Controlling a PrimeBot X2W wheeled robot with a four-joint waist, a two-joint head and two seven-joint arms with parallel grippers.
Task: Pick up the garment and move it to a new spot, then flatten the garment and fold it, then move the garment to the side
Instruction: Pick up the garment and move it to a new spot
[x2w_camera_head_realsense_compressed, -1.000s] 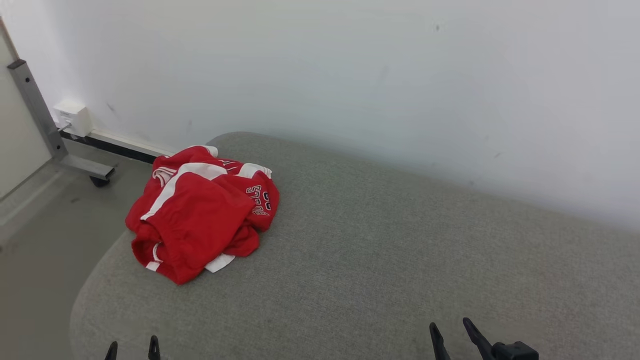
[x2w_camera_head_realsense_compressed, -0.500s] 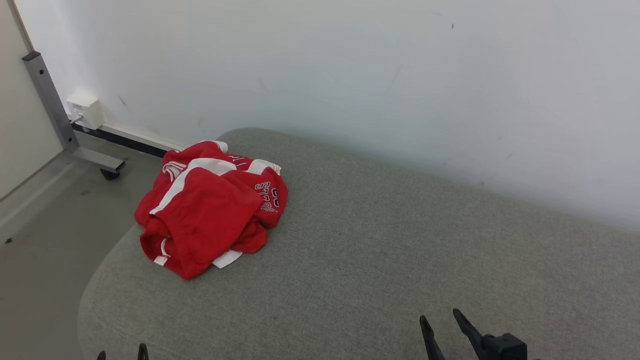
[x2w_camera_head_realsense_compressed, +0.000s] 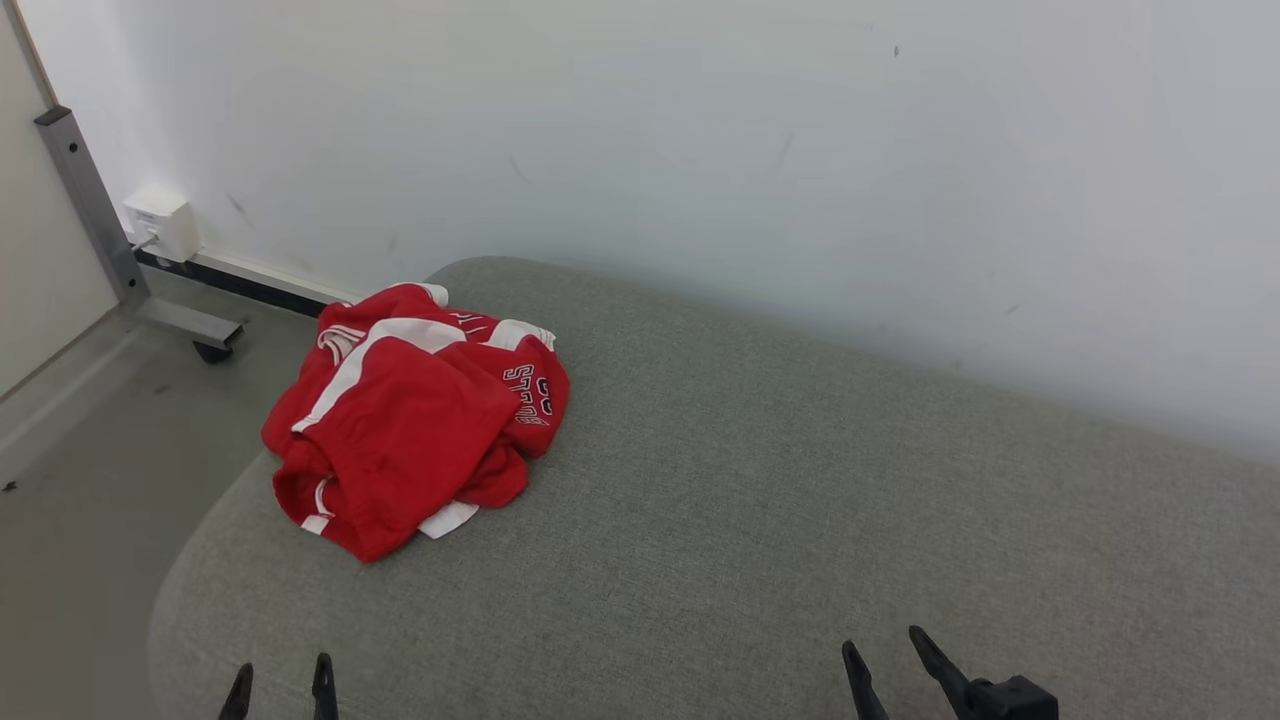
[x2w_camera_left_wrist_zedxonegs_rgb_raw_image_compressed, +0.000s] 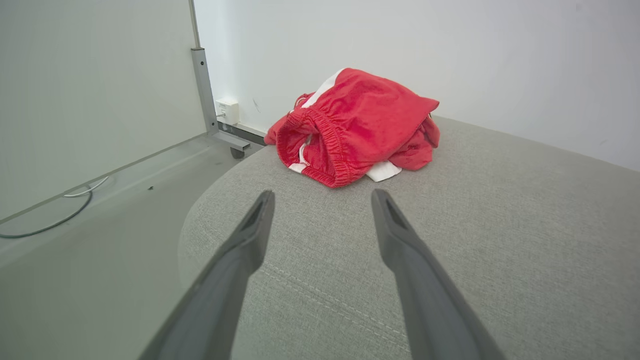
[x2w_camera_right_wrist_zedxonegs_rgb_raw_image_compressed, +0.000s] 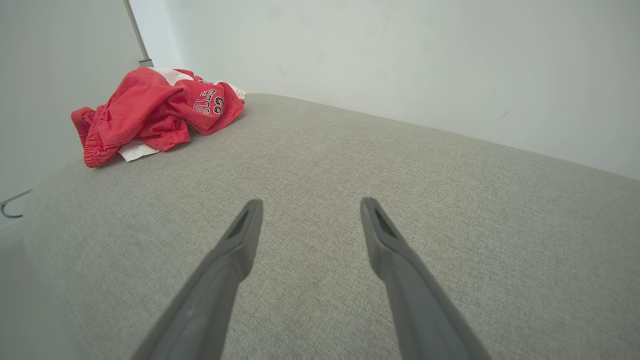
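Red garment (x2w_camera_head_realsense_compressed: 410, 420), crumpled in a soft heap on the rounded far-left corner of the grey woven cushion (x2w_camera_head_realsense_compressed: 750, 480).
Shows white stripes, a gathered elastic band and dark lettering; sits well apart from the left gripper (x2w_camera_head_realsense_compressed: 283, 668) and right gripper (x2w_camera_head_realsense_compressed: 882, 640), both spread wide and empty over the cushion's near edge.

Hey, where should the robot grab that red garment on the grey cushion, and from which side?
Probably the gathered elastic waistband, the nearest edge of the garment. It stands up as a thick ridge facing the left gripper, so come in low from the near side, open jaws straddling that ridge.
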